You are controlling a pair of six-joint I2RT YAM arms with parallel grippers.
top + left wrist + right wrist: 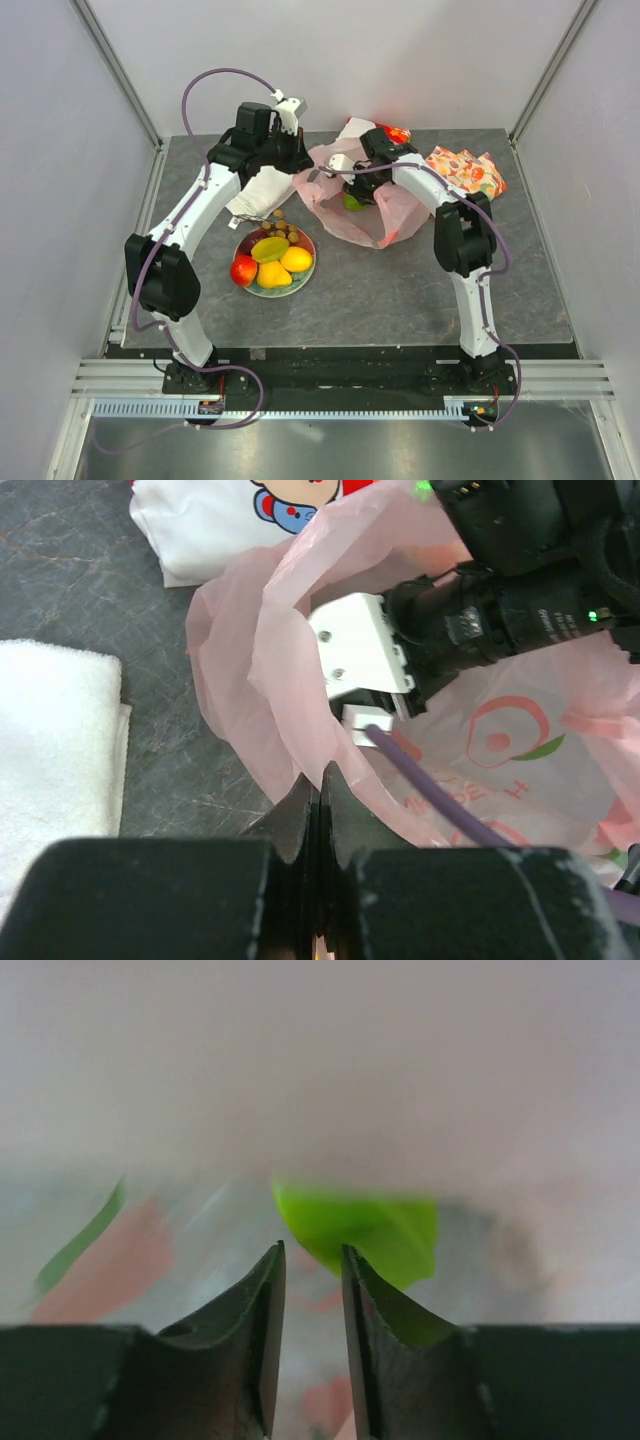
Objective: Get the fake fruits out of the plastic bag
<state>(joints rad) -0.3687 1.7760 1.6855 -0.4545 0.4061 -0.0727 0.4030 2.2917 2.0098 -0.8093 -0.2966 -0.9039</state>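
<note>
seven fruits (273, 275), one bag (395, 225), one plate (290, 289)

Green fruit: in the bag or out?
In. Green fruit lies inside the plastic bag, ahead of the right gripper, not gripped.

The top external view looks down from above and behind the arm bases, taking in the whole dark grey stone-patterned tabletop (400, 300) out to the far wall. The left wrist view sits close behind the left claw (318, 785), facing right into the pale pink crinkly plastic bag (250, 680). The right wrist view, past the right claw (312, 1250), is inside that bag, blurred by nearness. All three share the bag.
</note>
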